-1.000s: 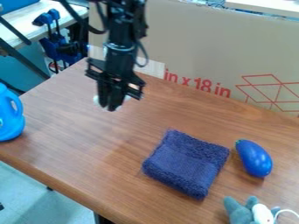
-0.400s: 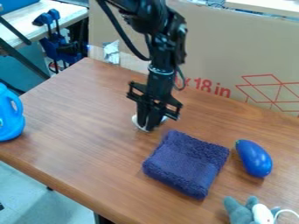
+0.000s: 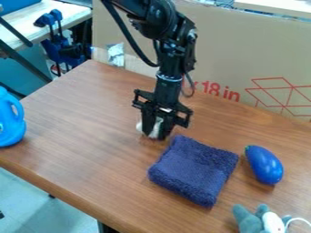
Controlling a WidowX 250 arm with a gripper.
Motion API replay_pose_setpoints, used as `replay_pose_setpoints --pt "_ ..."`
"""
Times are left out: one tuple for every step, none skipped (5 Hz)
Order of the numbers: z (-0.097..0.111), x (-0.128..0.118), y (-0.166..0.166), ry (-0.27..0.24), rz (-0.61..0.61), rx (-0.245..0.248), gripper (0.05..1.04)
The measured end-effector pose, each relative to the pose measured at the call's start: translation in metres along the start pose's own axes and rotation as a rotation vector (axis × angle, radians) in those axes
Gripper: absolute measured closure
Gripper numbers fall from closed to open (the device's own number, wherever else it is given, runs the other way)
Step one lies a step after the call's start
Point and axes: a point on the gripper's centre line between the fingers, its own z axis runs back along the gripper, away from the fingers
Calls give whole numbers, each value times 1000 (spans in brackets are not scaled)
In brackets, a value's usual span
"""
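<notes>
The gripper (image 3: 155, 131) hangs over the middle of the table, just behind the far left corner of a folded dark blue towel (image 3: 194, 170). Its two fingers are open, and a small white object (image 3: 158, 125) shows between them and past the left one. Most of that object is hidden by the fingers. Right of the towel lies a shiny blue eggplant-shaped toy (image 3: 265, 164) with a darker blue tip.
A blue jug with a handle (image 3: 8, 119) stands at the left edge. The grey and white plush toy (image 3: 250, 220) is at the lower right. A large cardboard panel (image 3: 243, 54) rises along the table's back edge.
The gripper and the white object have moved right and toward the camera, close to the towel. Since the middle frame the fingers have parted, uncovering white between them.
</notes>
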Motion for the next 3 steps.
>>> replay_pose_setpoints --pt "19 -5 -1 -108 120 11 201" --pt "50 2 -4 -243 138 6 67" --pt "65 -6 -12 -253 118 53 72"
